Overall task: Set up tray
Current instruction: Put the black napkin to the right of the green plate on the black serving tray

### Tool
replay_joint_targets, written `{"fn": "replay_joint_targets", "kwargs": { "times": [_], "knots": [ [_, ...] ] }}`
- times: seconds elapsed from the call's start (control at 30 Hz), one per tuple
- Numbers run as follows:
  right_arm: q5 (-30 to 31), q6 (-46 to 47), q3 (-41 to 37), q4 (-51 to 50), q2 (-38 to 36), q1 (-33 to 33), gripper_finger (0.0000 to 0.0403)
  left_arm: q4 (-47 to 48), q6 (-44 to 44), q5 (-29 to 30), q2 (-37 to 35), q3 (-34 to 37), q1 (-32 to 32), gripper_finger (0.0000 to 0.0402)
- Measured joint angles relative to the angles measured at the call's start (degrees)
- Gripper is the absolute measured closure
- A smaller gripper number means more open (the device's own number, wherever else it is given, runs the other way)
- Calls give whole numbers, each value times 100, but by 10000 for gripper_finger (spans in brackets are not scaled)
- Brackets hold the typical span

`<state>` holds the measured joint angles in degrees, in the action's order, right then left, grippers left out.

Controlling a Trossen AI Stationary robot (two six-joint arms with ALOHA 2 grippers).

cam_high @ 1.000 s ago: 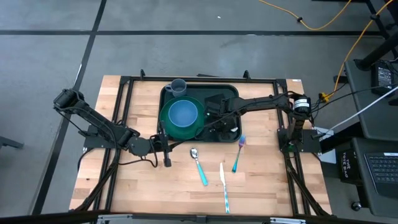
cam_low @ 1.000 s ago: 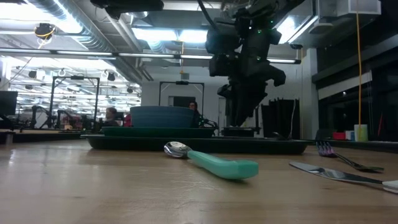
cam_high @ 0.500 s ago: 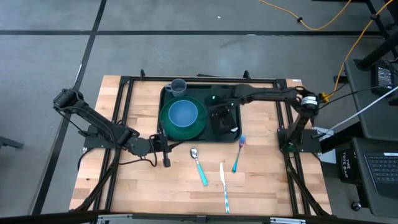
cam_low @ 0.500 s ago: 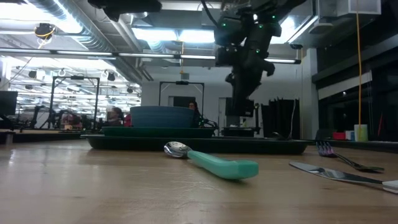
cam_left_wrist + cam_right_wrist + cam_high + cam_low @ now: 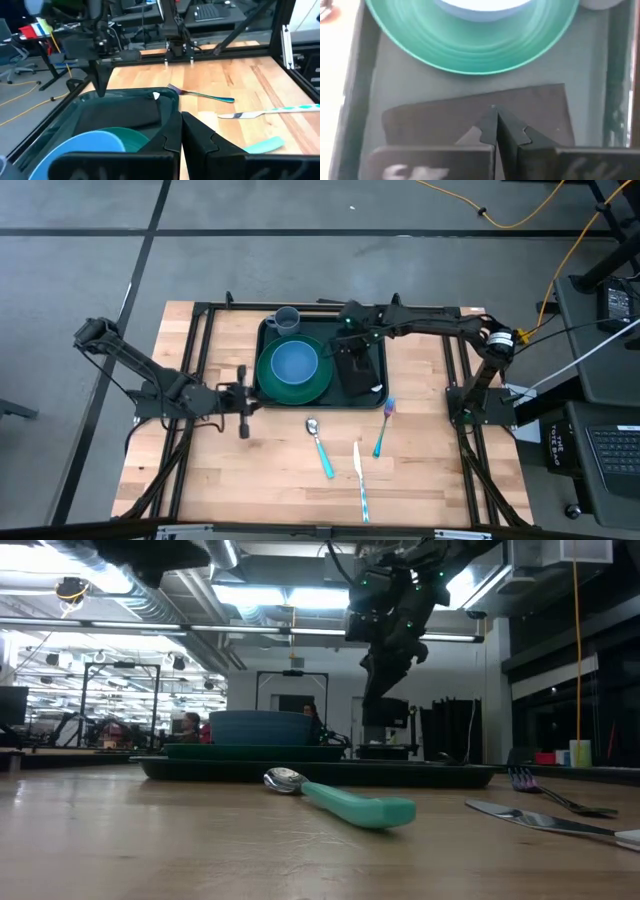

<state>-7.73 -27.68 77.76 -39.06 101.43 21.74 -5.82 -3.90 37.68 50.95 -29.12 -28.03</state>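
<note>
The dark green tray (image 5: 372,330) lies at the table's far middle. It holds a green plate (image 5: 318,385) with a blue bowl (image 5: 294,363), a grey-blue cup (image 5: 286,320) and a flat black napkin (image 5: 358,375). My right gripper (image 5: 345,352) hangs shut above the napkin (image 5: 445,122) and is clear of it in the low view (image 5: 375,690). My left gripper (image 5: 250,394) is shut just left of the tray, pointing across it (image 5: 181,125).
A teal-handled spoon (image 5: 320,445), knife (image 5: 358,480) and fork (image 5: 383,425) lie on the bare wood near the tray's front edge. A black metal frame (image 5: 200,310) runs around the table. People and desks show in the room beyond.
My right gripper has risen from the napkin, gone toward the tray's far edge and shut its fingers; the napkin stays flat in the tray. My left gripper has drawn back toward the table's left edge, away from the tray, still shut.
</note>
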Motion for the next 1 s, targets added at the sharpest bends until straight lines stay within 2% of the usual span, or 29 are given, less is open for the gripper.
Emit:
{"fn": "replay_joint_targets", "kwargs": {
  "times": [0.27, 0.47, 0.6, 0.73, 1.0],
  "knots": [
    [5, 0, -161, 331, 28, 221, 398, 13, 15, -142, -1356, 854, 166, 399],
    [3, -25, -221, 470, 258, 441, 400, 6, 212, -151, -1970, 1221, 572, 398],
    [-157, -100, -221, 248, 655, 571, 399, 2, 214, -165, -2119, 1249, 842, 398],
    [181, -131, -199, 157, 1070, 727, 399, 5, 385, -172, -2122, 1249, 1076, 398],
    [213, 13, -19, 95, 1253, 1114, 400, 2, 420, -172, -2122, 1249, 1360, 398]
  ]
}}
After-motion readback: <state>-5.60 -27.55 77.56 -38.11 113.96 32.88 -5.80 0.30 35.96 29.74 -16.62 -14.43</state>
